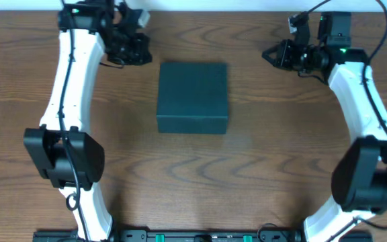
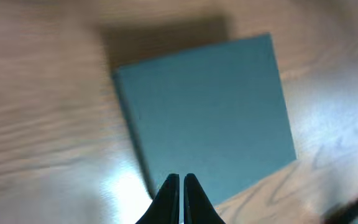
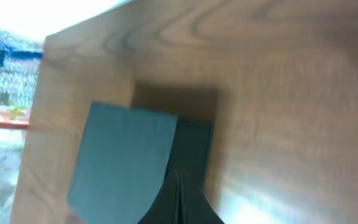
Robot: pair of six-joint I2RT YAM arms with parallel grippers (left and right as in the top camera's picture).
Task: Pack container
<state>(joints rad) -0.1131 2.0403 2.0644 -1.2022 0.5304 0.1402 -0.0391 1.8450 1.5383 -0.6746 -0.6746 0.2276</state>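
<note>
The container [image 1: 193,96] is a dark teal-green square box with its lid closed, in the middle of the wooden table. It also shows in the left wrist view [image 2: 210,112] and the right wrist view [image 3: 123,165]. My left gripper [image 1: 142,50] is shut and empty, raised at the far left of the box; its fingertips [image 2: 180,180] are pressed together. My right gripper [image 1: 269,54] is shut and empty, raised at the far right of the box; its fingertips [image 3: 178,177] are together. No snack packets are in view.
The wooden table [image 1: 193,175] carries only the box. Its far edge runs along the top of the overhead view. The arm bases stand at the near left [image 1: 64,156] and near right [image 1: 371,171].
</note>
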